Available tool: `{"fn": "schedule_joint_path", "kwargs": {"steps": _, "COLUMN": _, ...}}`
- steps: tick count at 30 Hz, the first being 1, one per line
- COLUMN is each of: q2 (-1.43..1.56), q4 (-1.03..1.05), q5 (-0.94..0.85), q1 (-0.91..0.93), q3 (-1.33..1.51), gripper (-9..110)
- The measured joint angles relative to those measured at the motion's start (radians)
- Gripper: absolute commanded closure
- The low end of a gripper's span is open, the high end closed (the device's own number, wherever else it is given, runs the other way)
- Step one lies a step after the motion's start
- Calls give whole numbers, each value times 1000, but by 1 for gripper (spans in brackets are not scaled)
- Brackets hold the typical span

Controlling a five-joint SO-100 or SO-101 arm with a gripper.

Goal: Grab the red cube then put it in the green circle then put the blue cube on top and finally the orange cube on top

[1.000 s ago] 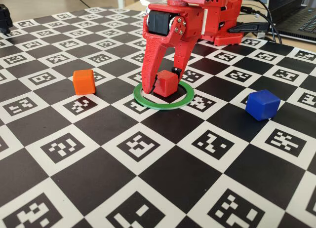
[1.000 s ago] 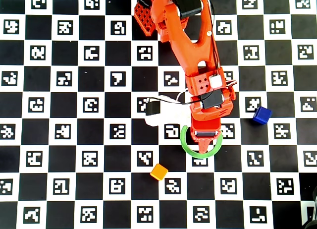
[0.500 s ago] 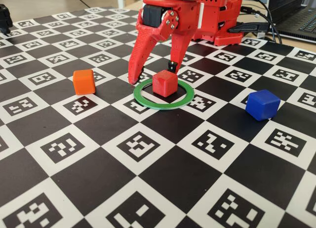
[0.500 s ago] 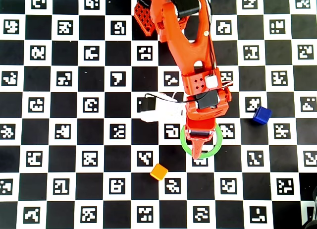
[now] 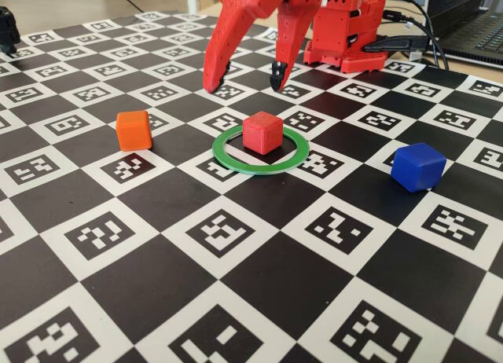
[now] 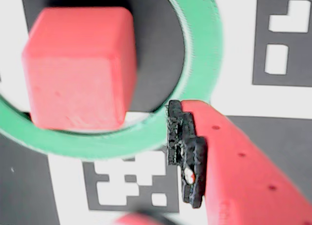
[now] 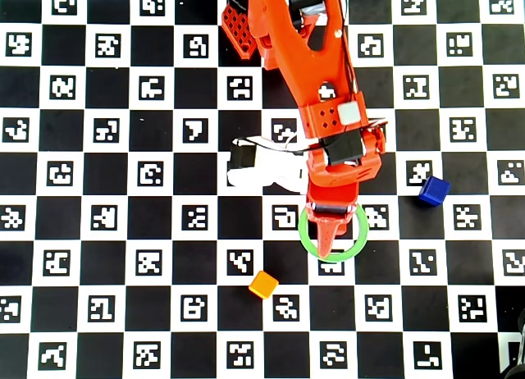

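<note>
The red cube sits flat inside the green circle, touched by nothing. My gripper hangs open above and just behind it, both fingertips clear of the cube and nothing between them. In the wrist view the red cube fills the upper left inside the green circle, with one black-padded finger to its lower right. The orange cube lies left of the ring and the blue cube right of it. From overhead the gripper hides the red cube over the green circle.
The board is a black-and-white checker mat printed with markers. The red arm base stands at the back, with cables and a laptop to its right. A dark object sits at the far left edge.
The gripper let go of the red cube, opened wide and rose up and back. The cube stayed upright in the ring. The orange and blue cubes have not moved.
</note>
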Motion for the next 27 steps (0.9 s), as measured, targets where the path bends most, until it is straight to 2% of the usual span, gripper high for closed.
{"fn": "schedule_joint_path", "kwargs": {"steps": 22, "q2": 354, "q4": 14, "q5": -104, "q1": 37, "q3": 213, "gripper": 56}}
{"fn": "schedule_joint_path", "kwargs": {"steps": 27, "q2": 413, "q4": 29, "q5": -92, "q1": -9, "q3": 216, "gripper": 57}}
